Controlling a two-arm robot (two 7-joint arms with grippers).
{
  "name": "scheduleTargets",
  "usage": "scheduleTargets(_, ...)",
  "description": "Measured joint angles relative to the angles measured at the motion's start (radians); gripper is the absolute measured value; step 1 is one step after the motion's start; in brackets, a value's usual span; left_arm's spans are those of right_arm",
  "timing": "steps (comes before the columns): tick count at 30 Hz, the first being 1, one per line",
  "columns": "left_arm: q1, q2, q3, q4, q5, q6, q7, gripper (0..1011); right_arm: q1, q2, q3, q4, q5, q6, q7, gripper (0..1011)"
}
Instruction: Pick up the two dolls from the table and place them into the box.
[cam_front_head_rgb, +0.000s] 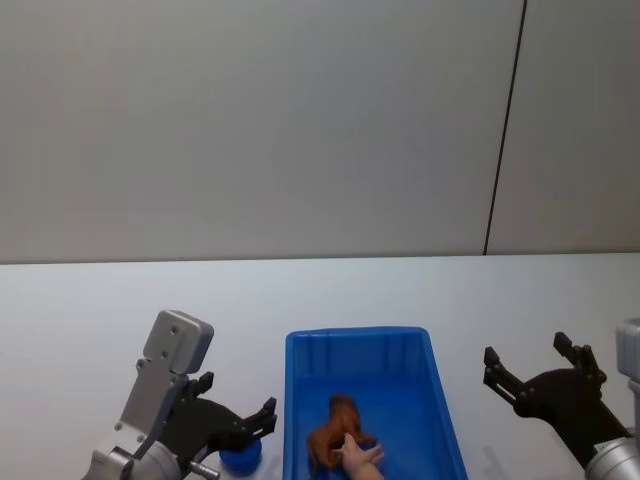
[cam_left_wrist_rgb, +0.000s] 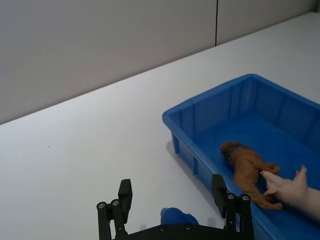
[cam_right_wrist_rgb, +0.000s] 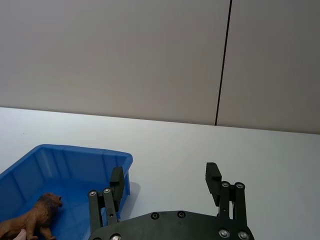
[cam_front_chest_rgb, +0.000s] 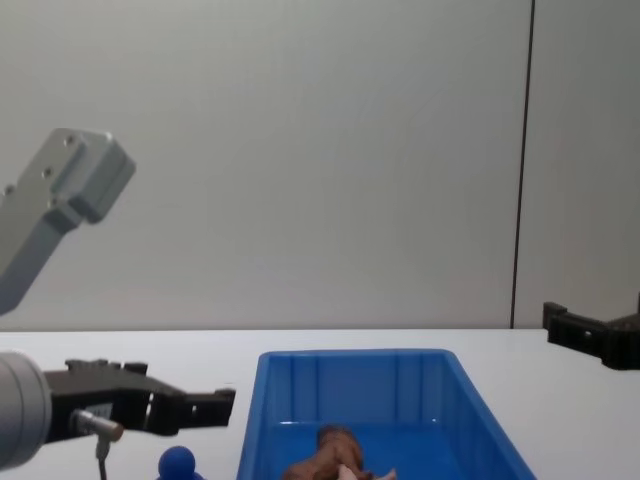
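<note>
White table (cam_front_head_rgb: 90, 320); pink toy animal touching brown doll (cam_front_head_rgb: 335, 430) inside box (cam_front_head_rgb: 298, 400).

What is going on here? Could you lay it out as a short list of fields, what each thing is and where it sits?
box: blue bin on the white table, between the two arms
brown doll: shaggy animal inside the box
pink toy animal: in the box, touching the brown doll
blue doll: round-headed figure on the table, left of the box
left gripper: open, just over the blue doll
right gripper: open, empty, above the table right of the box
</note>
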Motion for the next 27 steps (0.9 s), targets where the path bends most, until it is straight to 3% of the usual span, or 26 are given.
scheduleTargets(17, -0.042, -0.018, -0.001, 0.087, 0.046, 0.068, -0.078, 992, -0.001, 0.000, 0.000, 0.000, 0.000, 0.000, -0.001, 1001)
scheduleTargets(24, -0.057, -0.026, -0.001, 0.115, 0.061, 0.088, -0.106, 834, -0.001, 0.000, 0.000, 0.000, 0.000, 0.000, -0.001, 1001)
scheduleTargets(27, -0.060, -0.028, -0.001, 0.121, 0.064, 0.093, -0.111, 718, -0.001, 0.000, 0.000, 0.000, 0.000, 0.000, -0.001, 1001)
